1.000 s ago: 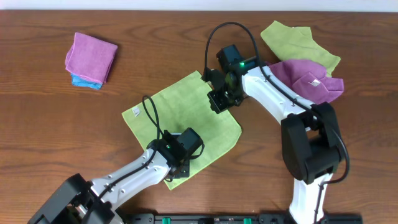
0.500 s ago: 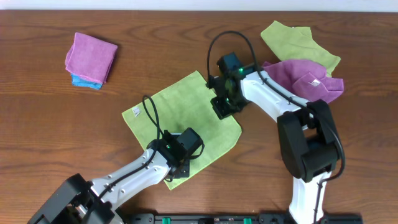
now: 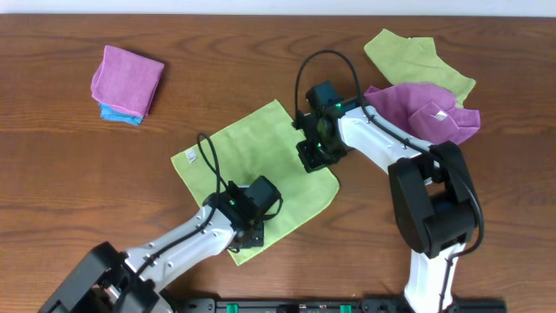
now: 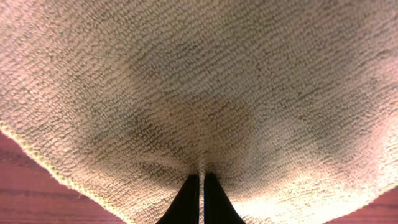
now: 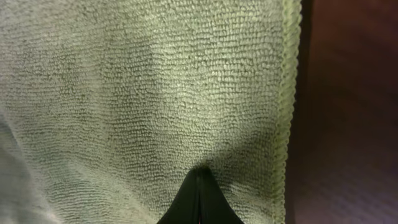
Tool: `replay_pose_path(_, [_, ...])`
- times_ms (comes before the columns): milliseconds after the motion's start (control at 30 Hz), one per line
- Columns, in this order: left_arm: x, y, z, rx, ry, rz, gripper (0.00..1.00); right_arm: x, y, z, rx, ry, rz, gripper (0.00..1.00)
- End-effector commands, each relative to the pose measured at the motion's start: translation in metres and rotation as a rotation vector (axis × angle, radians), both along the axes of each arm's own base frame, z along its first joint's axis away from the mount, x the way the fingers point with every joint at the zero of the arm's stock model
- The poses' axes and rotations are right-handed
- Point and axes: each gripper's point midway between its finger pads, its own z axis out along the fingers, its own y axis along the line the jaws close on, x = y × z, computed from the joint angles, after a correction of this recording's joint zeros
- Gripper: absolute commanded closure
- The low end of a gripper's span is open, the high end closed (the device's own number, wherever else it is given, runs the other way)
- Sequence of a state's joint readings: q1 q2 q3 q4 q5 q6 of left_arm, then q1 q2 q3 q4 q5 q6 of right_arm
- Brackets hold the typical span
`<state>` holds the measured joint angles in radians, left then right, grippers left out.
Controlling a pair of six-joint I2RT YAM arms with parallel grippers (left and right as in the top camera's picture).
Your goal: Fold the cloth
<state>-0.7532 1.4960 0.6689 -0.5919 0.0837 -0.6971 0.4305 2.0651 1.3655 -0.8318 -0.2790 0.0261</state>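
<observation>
Tag (image 3: pixel 186 157) at cloth (image 3: pixel 252 148) corner: white, txt too small.

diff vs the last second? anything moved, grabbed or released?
The right gripper crept a little toward the robot's side along the right edge of the cloth, still shut on it. Nothing was grabbed or released. The left gripper stayed pinched on the near corner. The cloth still lies flat, and the purple cloth and folded stack haven't moved.

One lime-green cloth (image 3: pixel 252 148), one duller-green cloth (image 3: pixel 417 56), two purple cloths (image 3: pixel 126 76) (image 3: pixel 417 109), one blue cloth (image 3: pixel 117 115), two arms (image 3: pixel 187 242) (image 3: pixel 382 143)
</observation>
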Motion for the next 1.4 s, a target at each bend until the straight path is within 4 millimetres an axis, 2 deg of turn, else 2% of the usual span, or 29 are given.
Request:
replay_pose_path(0, [-0.011, 0.016, -0.019, 0.002, 0.096, 0.016, 0.94, -0.029, -0.015, -0.025, -0.089, 0.119, -0.053, 0.98])
replay_pose_path(200, [0.016, 0.042, -0.019, -0.021, 0.075, 0.126, 0.94, -0.043, -0.013, -0.023, -0.113, 0.161, -0.048, 0.98])
replay_pose_path(500, [0.037, 0.049, -0.010, -0.091, 0.063, 0.143, 0.94, -0.054, -0.002, -0.024, -0.147, 0.167, -0.039, 0.98])
replay_pose_path(767, [0.056, 0.063, 0.002, -0.039, 0.024, 0.149, 0.94, -0.075, 0.021, -0.024, -0.181, 0.170, -0.021, 0.98])
replay_pose_path(1100, [0.095, 0.090, 0.021, -0.046, -0.056, 0.238, 0.94, -0.099, 0.046, -0.025, -0.221, 0.151, 0.026, 0.99])
replay_pose_path(1200, [0.096, 0.093, 0.023, -0.072, -0.047, 0.244, 0.94, -0.104, 0.051, -0.025, -0.224, 0.151, 0.038, 0.99])
replay_pose_path(1367, [0.091, 0.094, 0.025, -0.067, -0.033, 0.223, 0.94, -0.102, 0.051, -0.019, -0.212, 0.143, 0.029, 0.98])
